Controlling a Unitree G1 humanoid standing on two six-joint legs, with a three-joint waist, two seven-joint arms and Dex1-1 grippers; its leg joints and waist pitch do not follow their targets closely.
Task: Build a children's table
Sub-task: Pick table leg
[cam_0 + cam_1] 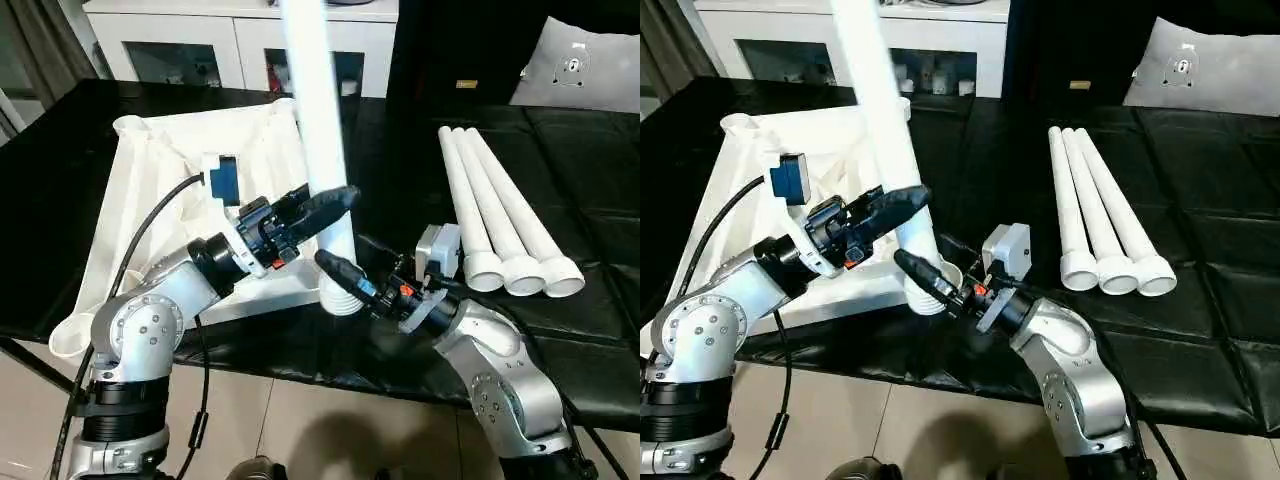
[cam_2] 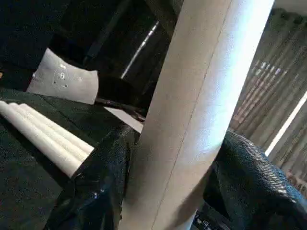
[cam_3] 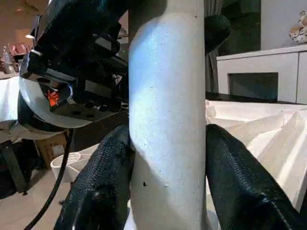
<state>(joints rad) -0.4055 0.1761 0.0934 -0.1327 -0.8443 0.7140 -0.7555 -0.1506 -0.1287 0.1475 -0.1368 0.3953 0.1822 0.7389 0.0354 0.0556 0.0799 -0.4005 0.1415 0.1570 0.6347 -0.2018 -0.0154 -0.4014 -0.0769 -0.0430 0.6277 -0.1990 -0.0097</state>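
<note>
The white table top [image 1: 150,200] lies underside up on the black table, ribs showing, with a round socket [image 1: 72,338] at its near left corner. One white leg [image 1: 318,110] stands nearly upright, its ribbed lower end [image 1: 341,299] at the top's near right corner; whether it is seated there I cannot tell. My left gripper [image 1: 335,202] is shut on this leg at mid-height; the leg [image 2: 192,105] runs between its black fingers [image 2: 96,191]. My right gripper [image 1: 337,270] is shut on the same leg [image 3: 165,120] just below, one black finger [image 3: 105,182] on either side.
Three more white legs [image 1: 500,215] lie side by side on the black table [image 1: 590,330] to the right. A white cabinet with glass doors [image 1: 240,40] stands behind, and a white pillow-like pad [image 1: 585,65] lies at the back right. The table's front edge runs just below my forearms.
</note>
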